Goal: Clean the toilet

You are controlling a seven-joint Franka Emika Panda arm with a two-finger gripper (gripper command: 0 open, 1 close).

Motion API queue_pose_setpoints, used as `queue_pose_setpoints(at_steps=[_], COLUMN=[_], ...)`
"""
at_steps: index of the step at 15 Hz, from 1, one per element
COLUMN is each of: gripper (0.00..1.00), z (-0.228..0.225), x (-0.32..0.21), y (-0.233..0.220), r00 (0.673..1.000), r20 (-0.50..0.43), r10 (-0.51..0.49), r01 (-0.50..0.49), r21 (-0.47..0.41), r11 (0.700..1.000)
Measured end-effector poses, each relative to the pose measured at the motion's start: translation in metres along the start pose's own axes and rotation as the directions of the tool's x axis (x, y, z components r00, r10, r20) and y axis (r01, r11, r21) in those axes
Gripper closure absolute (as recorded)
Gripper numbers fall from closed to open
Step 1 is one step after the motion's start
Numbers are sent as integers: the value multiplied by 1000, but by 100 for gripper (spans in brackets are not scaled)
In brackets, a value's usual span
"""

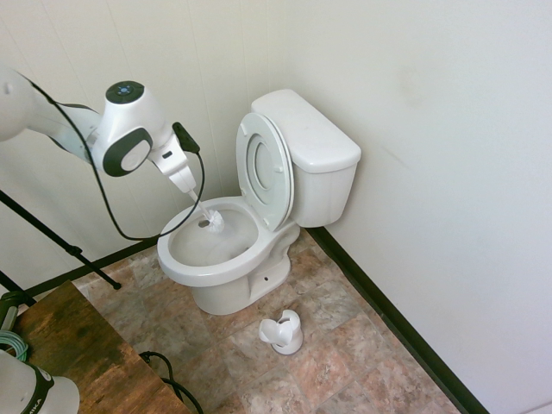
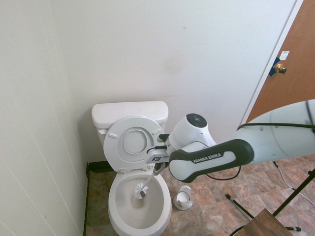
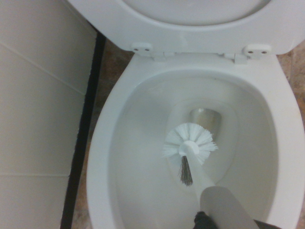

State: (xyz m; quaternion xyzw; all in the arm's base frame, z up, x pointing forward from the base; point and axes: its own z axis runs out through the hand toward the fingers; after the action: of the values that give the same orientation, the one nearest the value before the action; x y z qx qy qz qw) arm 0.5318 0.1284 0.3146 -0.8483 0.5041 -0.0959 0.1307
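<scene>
Fingers (image 1: 191,191) shut on brush (image 1: 212,221), above toilet (image 1: 226,259) bowl.

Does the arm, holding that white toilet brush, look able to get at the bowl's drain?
Probably yes: the seat and lid stand raised, and the white toilet brush in the pincer already hangs inside the white ceramic toilet, beside the drain.

"FRANKA EMIKA" reads in white letters on the dark band of the robot arm (image 2: 206,158), at about 4 o'clock from the raised toilet lid (image 2: 132,142). A small logo on the wrist is illegible.
</scene>
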Motion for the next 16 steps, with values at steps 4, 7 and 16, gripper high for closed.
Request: queue_pose_setpoints(at_steps=[4,7,16], gripper=[100,100,100], z=[55,86,159], x=[-2,-6,14], y=[-42,-64,-88], r00=[999,998,994], r20=[-19,-41,-83], r10=[28,44,68], r01=[-29,-47,-80], r21=[-49,-84,-149], r11=[998,995,986])
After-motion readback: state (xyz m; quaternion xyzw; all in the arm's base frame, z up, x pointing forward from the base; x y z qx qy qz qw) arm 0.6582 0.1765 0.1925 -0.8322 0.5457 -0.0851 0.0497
